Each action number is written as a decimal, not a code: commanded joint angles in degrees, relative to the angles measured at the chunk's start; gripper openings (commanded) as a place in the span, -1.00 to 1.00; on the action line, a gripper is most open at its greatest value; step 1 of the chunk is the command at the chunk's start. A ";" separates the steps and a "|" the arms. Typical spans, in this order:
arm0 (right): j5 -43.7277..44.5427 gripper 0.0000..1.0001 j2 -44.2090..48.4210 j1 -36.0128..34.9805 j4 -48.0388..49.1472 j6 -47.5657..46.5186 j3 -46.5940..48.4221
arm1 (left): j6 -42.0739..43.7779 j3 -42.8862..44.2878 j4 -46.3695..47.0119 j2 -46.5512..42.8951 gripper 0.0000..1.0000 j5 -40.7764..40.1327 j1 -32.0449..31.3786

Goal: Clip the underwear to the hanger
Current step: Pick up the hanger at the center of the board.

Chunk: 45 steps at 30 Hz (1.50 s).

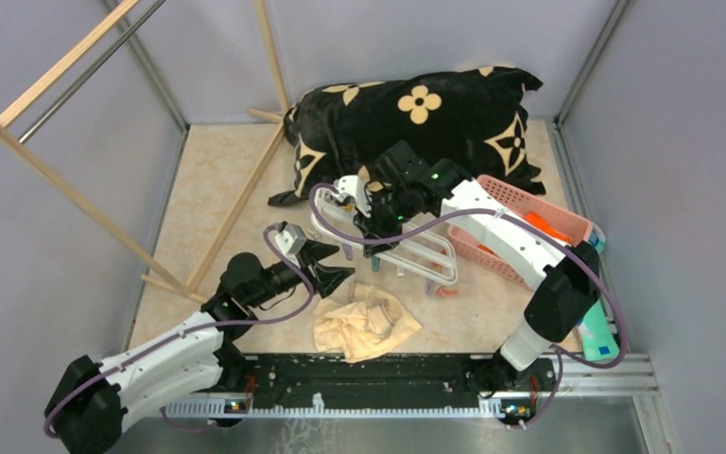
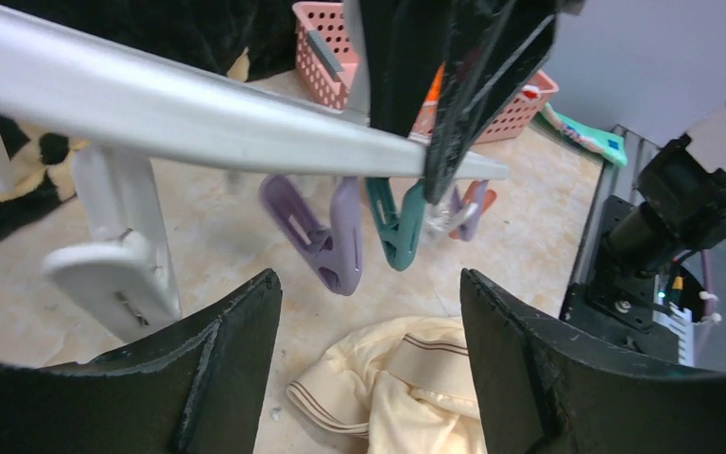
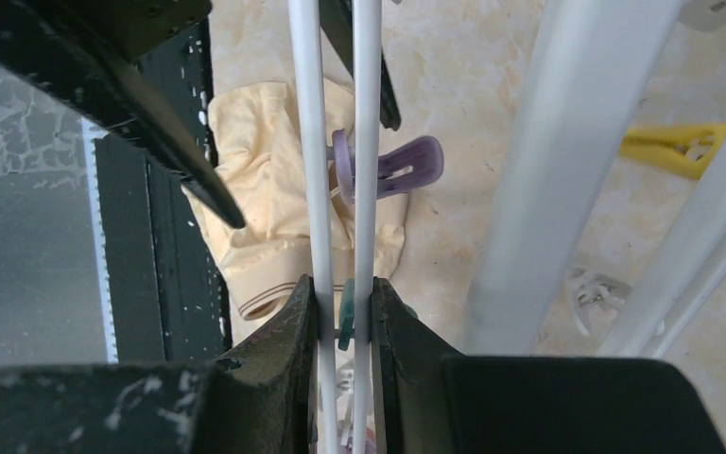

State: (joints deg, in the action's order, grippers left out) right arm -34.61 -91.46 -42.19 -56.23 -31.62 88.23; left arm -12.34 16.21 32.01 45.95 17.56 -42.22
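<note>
The cream underwear [image 1: 367, 323] lies crumpled on the floor near the front rail; it also shows in the left wrist view [image 2: 406, 388] and the right wrist view [image 3: 265, 189]. The white hanger [image 1: 414, 253] is held above the floor. My right gripper [image 1: 378, 219] is shut on two thin white bars of the hanger [image 3: 364, 142]. Purple [image 2: 326, 236] and teal [image 2: 397, 222] clips dangle from its frame [image 2: 151, 109]. My left gripper [image 1: 331, 265] is open and empty, just left of the hanger and above the underwear, with the clips ahead of its fingers [image 2: 236, 331].
A black cushion with cream flowers [image 1: 416, 118] lies at the back. A pink basket [image 1: 529, 227] stands at the right. A wooden rack [image 1: 104, 189] leans at the left. A yellow clip [image 3: 676, 147] lies on the floor. The black front rail [image 1: 369, 374] runs along the near edge.
</note>
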 commanded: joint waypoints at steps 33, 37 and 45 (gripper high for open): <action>2.41 -1.00 10.65 -1.24 2.77 2.70 2.25 | 9.81 -3.12 11.91 -5.57 0.65 5.10 0.12; 4.53 -1.00 10.04 -1.23 2.94 5.11 2.74 | 9.62 -3.11 11.94 -5.67 0.65 5.34 0.06; 4.62 -1.00 9.56 -1.29 0.33 4.66 3.06 | 10.72 -2.35 11.26 -5.34 0.64 3.81 0.11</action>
State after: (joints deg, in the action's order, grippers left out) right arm -29.56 -82.98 -43.35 -58.00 -26.39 88.49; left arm -2.66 12.64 42.06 40.93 22.04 -42.22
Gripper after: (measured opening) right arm 0.177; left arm 0.822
